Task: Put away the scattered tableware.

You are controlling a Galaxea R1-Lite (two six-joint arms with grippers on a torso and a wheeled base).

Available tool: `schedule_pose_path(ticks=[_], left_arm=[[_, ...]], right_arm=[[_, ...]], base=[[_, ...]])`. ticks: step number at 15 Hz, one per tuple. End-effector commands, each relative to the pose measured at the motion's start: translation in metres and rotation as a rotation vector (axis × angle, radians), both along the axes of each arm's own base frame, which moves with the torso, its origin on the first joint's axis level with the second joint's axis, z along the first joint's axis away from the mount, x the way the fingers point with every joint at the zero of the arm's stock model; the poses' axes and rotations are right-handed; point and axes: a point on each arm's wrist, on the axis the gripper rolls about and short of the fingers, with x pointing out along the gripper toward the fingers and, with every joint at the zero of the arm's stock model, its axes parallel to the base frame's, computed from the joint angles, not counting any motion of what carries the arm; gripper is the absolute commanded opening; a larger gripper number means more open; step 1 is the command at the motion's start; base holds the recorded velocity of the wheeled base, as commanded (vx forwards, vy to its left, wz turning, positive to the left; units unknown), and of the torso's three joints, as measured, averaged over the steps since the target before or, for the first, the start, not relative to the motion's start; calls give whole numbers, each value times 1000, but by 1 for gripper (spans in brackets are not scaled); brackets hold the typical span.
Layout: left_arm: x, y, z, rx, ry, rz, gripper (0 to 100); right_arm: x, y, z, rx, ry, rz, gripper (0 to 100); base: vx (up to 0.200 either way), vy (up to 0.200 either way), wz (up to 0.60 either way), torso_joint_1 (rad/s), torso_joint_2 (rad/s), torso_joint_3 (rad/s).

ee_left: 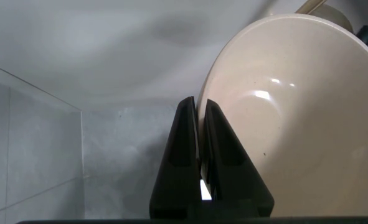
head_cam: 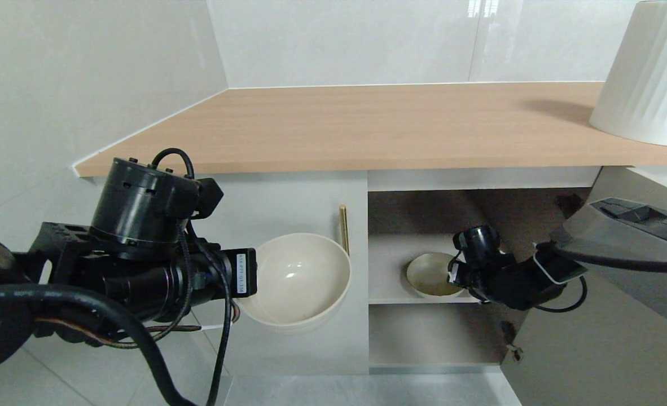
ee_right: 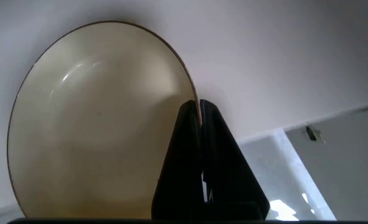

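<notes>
Cream bowl (head_cam: 297,282) hung pinched by its rim in the left gripper (ee_left: 200,109); the right gripper (ee_right: 199,112) nipped the dish (head_cam: 430,275) likewise. Either thin hold might slip.

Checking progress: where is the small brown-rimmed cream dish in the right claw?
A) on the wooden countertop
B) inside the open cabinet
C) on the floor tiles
B: the small brown-rimmed cream dish, clamped by the right claw, is at shelf level inside the open cabinet.

Small bowl (head_cam: 430,274) partly behind right gripper (head_cam: 457,277).
</notes>
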Motion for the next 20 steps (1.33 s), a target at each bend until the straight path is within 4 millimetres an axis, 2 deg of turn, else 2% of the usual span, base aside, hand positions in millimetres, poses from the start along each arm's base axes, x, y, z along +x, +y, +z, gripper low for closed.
schedule_pose_path(ticks=[1, 5, 13, 14, 17, 20], left_arm=[[0, 0, 0, 0, 0, -2, 0], [0, -1, 0, -1, 0, -1, 0], [0, -1, 0, 0, 1, -1, 0], [0, -1, 0, 0, 1, -3, 0], [0, -1, -1, 5, 0, 3, 0], [1, -4, -4, 12, 9, -5, 0]], right_arm=[[7, -1, -10, -3, 8, -10, 0], [20, -3, -20, -48, -18, -79, 0], [27, -3, -17, -43, -51, -117, 0], [27, -3, -17, -45, -54, -123, 100], [27, -3, -13, -41, -69, -138, 100], [14, -7, 13, -22, -88, -137, 100]], base=[[0, 0, 0, 0, 0, 0], [0, 0, 0, 0, 0, 0], [0, 0, 0, 0, 0, 0], [0, 0, 0, 0, 0, 0], [0, 0, 0, 0, 0, 0], [0, 0, 0, 0, 0, 0]])
